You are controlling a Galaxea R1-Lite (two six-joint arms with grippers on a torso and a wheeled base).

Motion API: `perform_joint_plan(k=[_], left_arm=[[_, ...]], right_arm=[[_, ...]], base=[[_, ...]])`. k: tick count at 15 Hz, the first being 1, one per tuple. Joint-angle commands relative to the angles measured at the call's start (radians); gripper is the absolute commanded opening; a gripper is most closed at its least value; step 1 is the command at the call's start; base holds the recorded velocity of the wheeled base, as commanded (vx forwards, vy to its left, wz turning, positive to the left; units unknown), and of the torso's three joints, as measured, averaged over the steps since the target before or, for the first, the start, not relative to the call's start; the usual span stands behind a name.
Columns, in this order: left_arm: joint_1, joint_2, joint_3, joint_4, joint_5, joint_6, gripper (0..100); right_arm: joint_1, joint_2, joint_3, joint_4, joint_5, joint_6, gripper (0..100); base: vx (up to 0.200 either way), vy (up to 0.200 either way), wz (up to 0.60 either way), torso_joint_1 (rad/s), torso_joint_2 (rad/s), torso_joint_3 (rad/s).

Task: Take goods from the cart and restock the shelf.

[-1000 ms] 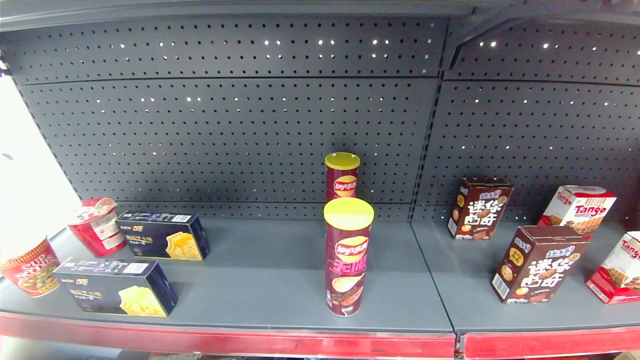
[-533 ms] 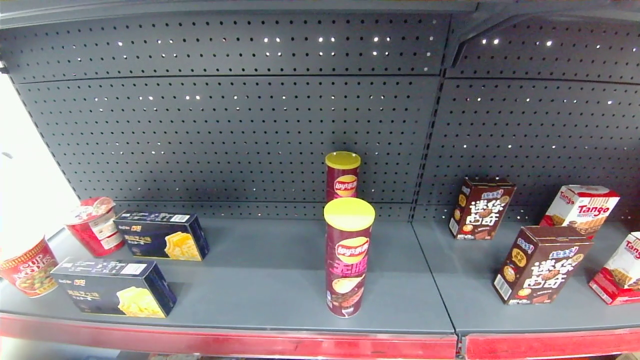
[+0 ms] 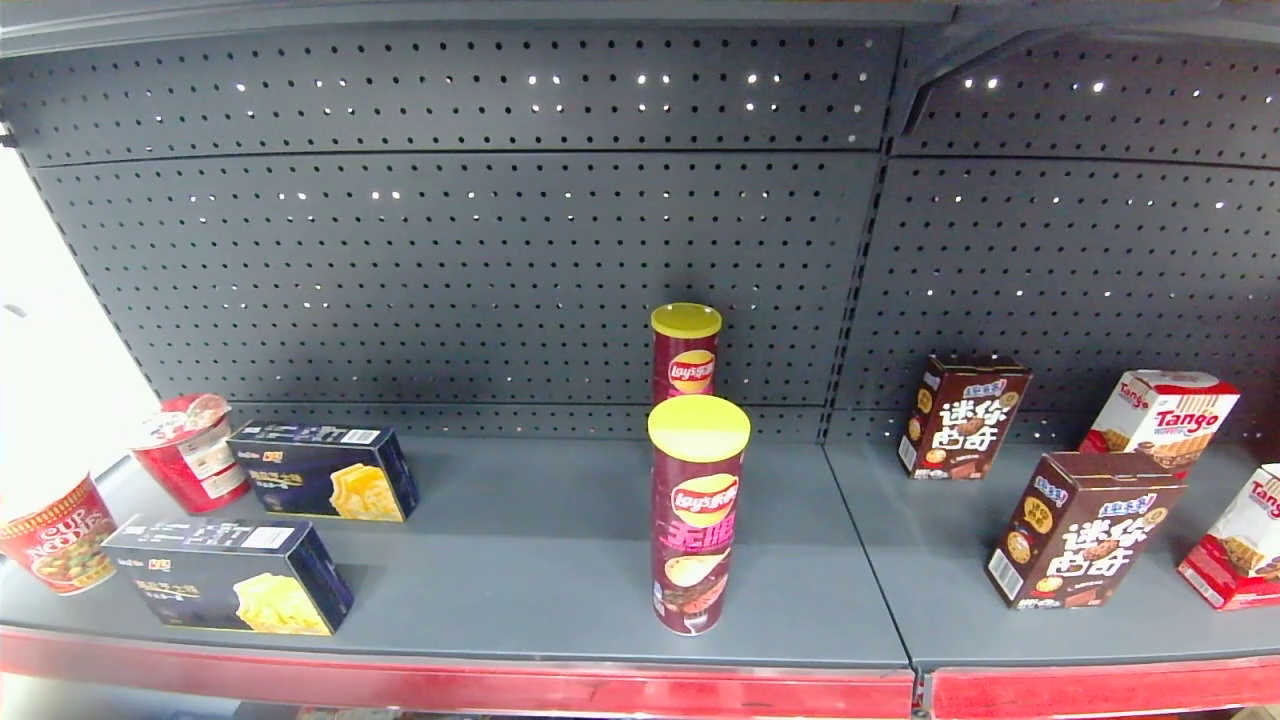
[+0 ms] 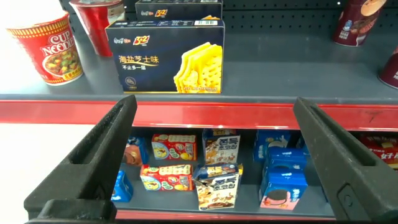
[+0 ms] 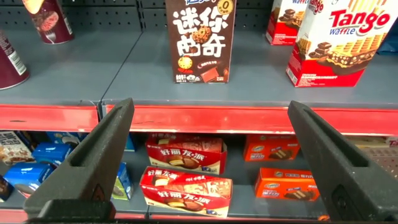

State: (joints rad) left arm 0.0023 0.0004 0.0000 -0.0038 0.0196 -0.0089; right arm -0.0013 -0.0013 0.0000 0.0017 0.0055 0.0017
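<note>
Well, both arms were empty-handed, so by my reading the step in hand was fetching the next item for the shelf (image 3: 560, 560). The stock already up there sat in rows by kind: cup noodles (image 3: 55, 530) at the far left, dark blue cracker boxes (image 3: 235, 575) next to them, two chip cans (image 3: 697, 515) upright one behind the other in the middle, and brown biscuit boxes (image 3: 1085, 530) off to the right. A broad bare stretch of deck lay between the cracker boxes and the cans.

To do it well, I'd say match the new item to its own row. Grip it across its narrow sides and carry it in above the red front lip (image 4: 205, 115). Set it down facing outward. The front can stood close to the edge and looked easy to topple, so any approach near it wanted a wide berth.

Now the pose. The left gripper (image 4: 214, 102) hung low in front of the lip, level with it and aimed at the front cracker box, with its jaws spread wide and nothing between them. The right gripper (image 5: 211, 104) mirrored it further right, facing a brown biscuit box, equally wide apart and equally bare. Neither touched the shelf.
</note>
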Motion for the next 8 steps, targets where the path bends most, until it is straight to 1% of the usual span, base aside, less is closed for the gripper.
perform_joint_plan(k=[1, 8], left_arm=[[0.001, 0.0, 0.0, -0.001, 0.0, 0.0, 100], [0.001, 0.0, 0.0, -0.001, 0.002, 0.0, 100]], right_arm=[[0.0, 0.001, 0.0, 0.0, 0.001, 0.0, 100], [0.0, 0.001, 0.0, 0.0, 0.002, 0.0, 100]], base=[[0.0, 0.0, 0.0, 0.0, 0.0, 0.0], [0.0, 0.0, 0.0, 0.0, 0.0, 0.0]])
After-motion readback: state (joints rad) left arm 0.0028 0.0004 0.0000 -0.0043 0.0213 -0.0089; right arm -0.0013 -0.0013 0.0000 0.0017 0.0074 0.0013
